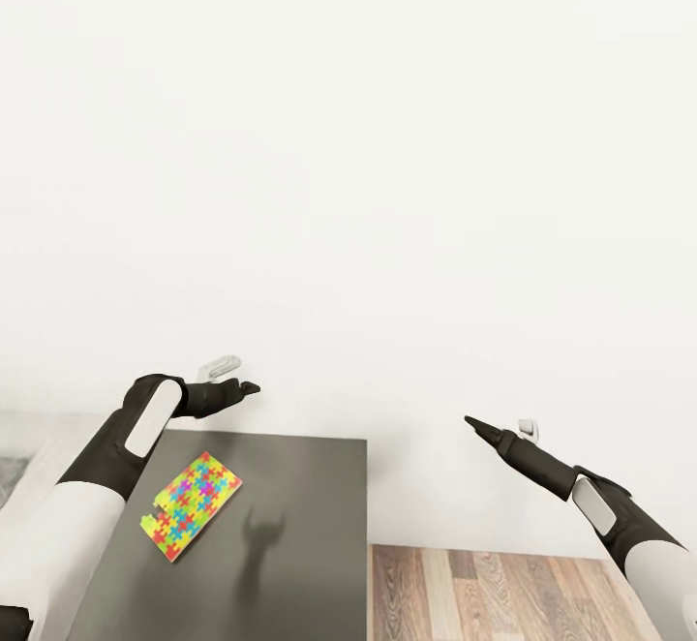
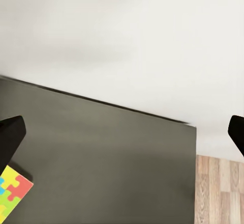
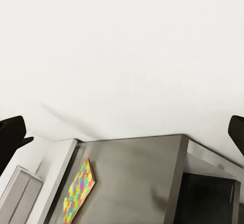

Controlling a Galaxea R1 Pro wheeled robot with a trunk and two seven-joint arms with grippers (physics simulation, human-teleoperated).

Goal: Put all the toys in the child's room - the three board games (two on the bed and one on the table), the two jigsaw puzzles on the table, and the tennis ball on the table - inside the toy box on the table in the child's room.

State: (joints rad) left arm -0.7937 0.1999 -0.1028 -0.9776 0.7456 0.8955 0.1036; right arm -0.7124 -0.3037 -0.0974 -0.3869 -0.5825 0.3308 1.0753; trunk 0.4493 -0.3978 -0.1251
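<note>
Jigsaw puzzle (image 1: 190, 506): one thin multicoloured sheet, lying flat on the dark grey table section (image 1: 290, 525), lower left of the head view, near the table's left edge. A corner of it shows at the lower left of the left wrist view (image 2: 11, 193); in the right wrist view it lies at the lower left (image 3: 79, 191).

Table: dark grey top, lower left to lower centre of the head view, set against the white wall (image 1: 387, 186). A paler section adjoins it at the far left edge.

Floor (image 1: 494, 593): wood planks, lower right of the head view.

Left gripper (image 1: 247, 388): raised over the far left part of the table, above and clear of the jigsaw. In the left wrist view its fingertips (image 2: 10, 135) sit at opposite frame edges, spread wide, nothing between them.

Right gripper (image 1: 471, 421): raised at centre right of the head view, beyond the table's right edge, over the floor. In the right wrist view its fingertips (image 3: 11, 132) likewise stand wide apart, empty.
</note>
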